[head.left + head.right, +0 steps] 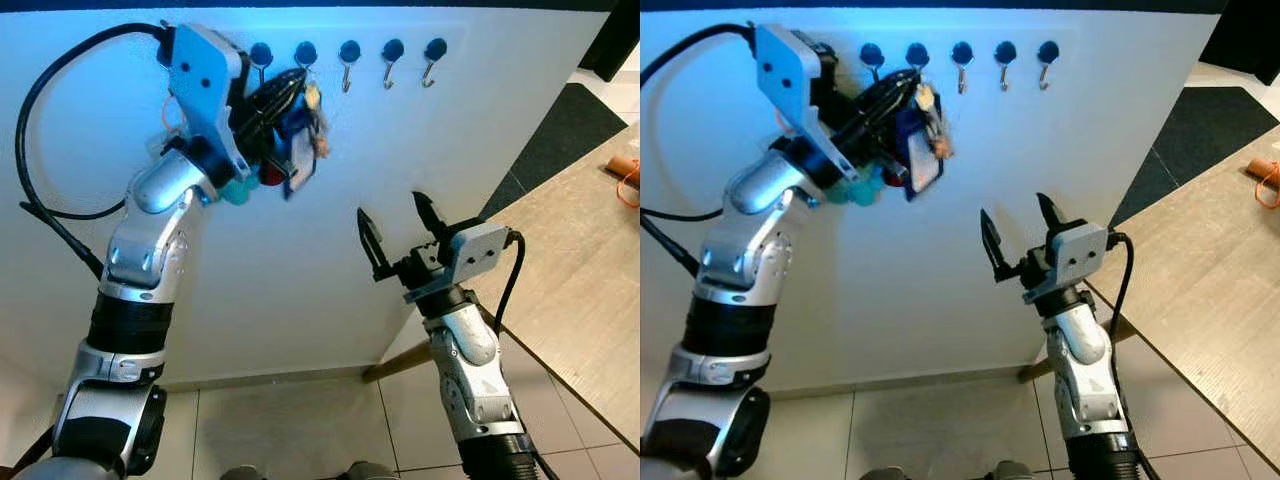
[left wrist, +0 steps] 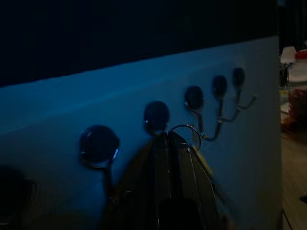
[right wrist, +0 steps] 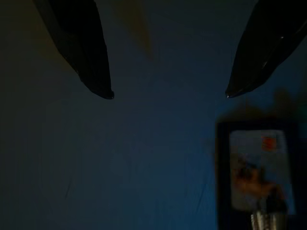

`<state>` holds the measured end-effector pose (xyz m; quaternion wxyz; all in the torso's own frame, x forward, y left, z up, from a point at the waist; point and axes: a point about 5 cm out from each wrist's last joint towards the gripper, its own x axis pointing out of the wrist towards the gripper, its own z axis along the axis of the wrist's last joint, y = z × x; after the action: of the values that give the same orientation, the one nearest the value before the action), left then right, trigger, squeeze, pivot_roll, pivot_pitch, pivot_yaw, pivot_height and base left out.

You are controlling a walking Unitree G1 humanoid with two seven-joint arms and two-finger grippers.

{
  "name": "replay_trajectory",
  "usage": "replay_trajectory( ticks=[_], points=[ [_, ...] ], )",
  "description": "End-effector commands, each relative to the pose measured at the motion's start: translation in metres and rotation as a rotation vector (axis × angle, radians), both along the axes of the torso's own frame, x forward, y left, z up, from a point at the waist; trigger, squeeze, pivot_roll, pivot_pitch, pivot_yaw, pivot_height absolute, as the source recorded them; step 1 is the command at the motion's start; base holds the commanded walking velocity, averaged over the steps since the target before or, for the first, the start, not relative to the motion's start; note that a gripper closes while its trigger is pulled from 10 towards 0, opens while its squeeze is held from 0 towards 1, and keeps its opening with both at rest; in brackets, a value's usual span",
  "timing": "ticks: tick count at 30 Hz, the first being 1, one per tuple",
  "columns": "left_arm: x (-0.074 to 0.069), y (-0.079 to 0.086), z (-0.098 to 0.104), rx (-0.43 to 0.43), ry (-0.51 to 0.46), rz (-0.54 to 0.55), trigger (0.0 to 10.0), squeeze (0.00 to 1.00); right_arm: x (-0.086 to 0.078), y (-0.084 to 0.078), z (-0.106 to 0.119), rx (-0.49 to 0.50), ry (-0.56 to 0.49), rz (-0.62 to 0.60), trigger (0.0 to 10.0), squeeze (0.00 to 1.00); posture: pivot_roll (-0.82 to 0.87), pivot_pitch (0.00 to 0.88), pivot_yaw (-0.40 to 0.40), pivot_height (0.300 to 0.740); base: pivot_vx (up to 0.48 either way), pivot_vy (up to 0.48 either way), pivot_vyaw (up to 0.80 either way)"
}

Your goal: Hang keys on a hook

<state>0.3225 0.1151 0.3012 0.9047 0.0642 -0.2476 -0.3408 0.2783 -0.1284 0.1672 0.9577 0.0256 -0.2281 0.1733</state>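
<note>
While clamping keys point(image 1: 298, 130), 5 hooks point(image 1: 348, 62) near

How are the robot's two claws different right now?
The left claw is raised to the row of hooks on the white wall, shut on a bunch of keys. The right claw sits lower, away from the hooks, open and holding nothing. Both have two long black fingers on silver arms.

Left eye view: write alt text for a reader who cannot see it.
The left gripper holds a bunch of keys up against a white panel, just under a row of five hooks. The right gripper waits lower, fingers open, holding nothing.
</note>
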Motion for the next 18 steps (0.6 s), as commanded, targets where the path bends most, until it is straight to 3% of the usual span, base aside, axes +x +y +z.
replay_trajectory(
  ticks=[1, 18],
  points=[
    [0.002, -0.001, 0.001, -0.032, 0.015, -0.003, 10.0, 0.00, -0.001, 0.000, 0.000, 0.011, 0.011, 0.000, 10.0, 0.00, 0.03, 0.084, -0.033, 0.740, 0.000, 0.000, 0.00],
    [0.004, -0.005, -0.016, 0.121, 0.092, -0.005, 10.0, 0.00, -0.005, 0.002, -0.004, -0.019, 0.039, 0.016, 10.0, 0.00, 0.03, 0.088, -0.031, 0.740, 0.000, 0.000, 0.00]
  ],
)
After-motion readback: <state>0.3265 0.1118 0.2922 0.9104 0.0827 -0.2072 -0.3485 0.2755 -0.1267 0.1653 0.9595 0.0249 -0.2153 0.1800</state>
